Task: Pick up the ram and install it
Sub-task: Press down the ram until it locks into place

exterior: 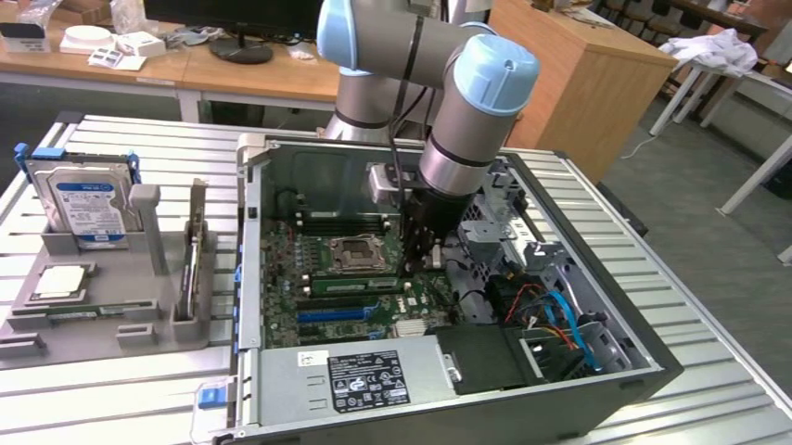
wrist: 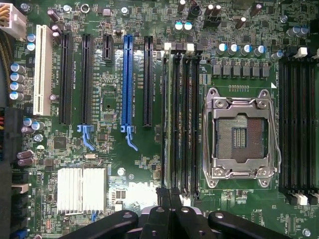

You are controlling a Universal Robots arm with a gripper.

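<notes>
The ram [exterior: 352, 284] is a thin green stick standing on edge in a black memory slot beside the processor socket [exterior: 352, 250], inside the open computer case [exterior: 644, 362]. In the wrist view the ram [wrist: 171, 124] runs the full length of its slot, seen edge-on. My gripper [exterior: 421, 264] points straight down at the end of the stick nearer the exterior view's right. Its black fingers [wrist: 162, 209] are pressed together over that end of the ram. I cannot tell whether they touch it. Nothing is held between them.
A blue expansion slot [wrist: 127, 79] and several black slots lie beside the memory slots. The empty socket [wrist: 241, 137] sits on the other side. Cables and drive bays [exterior: 557, 315] crowd the case's right. A grey fixture [exterior: 106, 278] outside holds a hard drive [exterior: 81, 199].
</notes>
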